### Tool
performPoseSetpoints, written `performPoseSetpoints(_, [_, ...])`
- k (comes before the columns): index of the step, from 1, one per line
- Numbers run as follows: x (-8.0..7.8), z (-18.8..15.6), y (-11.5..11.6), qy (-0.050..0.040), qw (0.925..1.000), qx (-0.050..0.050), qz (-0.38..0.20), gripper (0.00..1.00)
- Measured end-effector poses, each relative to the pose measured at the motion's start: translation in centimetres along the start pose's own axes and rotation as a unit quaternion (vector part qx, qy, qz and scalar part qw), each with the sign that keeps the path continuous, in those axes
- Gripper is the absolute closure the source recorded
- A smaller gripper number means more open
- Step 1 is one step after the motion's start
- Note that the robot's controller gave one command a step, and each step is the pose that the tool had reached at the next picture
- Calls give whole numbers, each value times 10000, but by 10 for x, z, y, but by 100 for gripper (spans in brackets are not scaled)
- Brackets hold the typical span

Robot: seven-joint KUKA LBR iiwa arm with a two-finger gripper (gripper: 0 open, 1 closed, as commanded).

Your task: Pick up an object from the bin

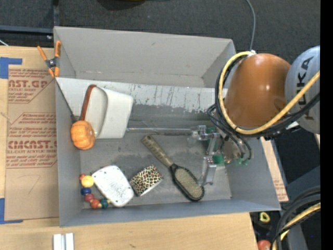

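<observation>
Claw, partly hidden by orange cover, hangs beside hairbrush.

You have bare floor in the middle of the bin, between the white tub at the back left and the hairbrush lying slantwise. Your tool hangs just right of the brush's head, near the right wall. The front left corner is crowded with a leopard-print pouch, a white oval piece and coloured beads. An orange pumpkin touches the tub.
</observation>
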State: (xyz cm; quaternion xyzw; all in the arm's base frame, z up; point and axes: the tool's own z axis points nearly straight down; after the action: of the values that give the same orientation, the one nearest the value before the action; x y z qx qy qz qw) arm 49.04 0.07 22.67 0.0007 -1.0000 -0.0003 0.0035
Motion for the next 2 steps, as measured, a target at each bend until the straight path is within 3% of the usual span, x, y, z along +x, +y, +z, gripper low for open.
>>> performPoseSetpoints(1, [-1,-4,0,-43,10000,0,1,0])
performPoseSetpoints(2, [0,118,-13,-45,9951,-11,987,0])
